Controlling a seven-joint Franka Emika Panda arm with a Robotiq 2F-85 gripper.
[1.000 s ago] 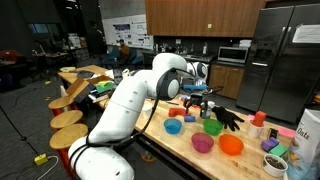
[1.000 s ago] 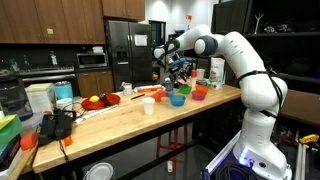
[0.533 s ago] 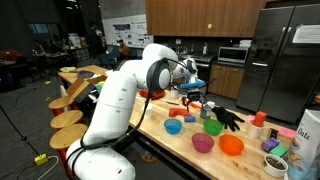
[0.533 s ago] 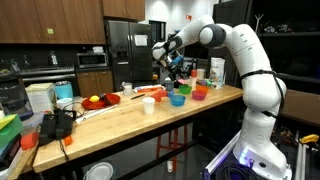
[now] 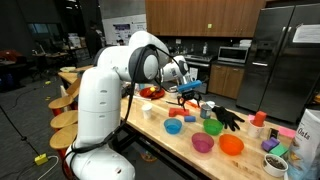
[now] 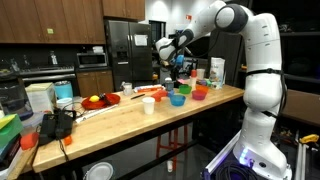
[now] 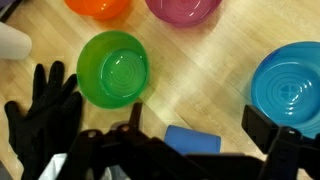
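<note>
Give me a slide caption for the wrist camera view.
Open fingers above a wooden table with green bowl, blue bowl, black glove and blue block.

Gripper (image 5: 188, 92) has climbed and pulled back a little, so it now hangs higher above the green bowl (image 5: 212, 128) and blue bowl (image 5: 173, 127) below it; the lift also shows in an exterior view (image 6: 177, 62). The elbow (image 5: 145, 60) moved most: it was already raised behind the hand a second ago and now stands higher, well above it. The wrist clearly re-angled too.
</note>
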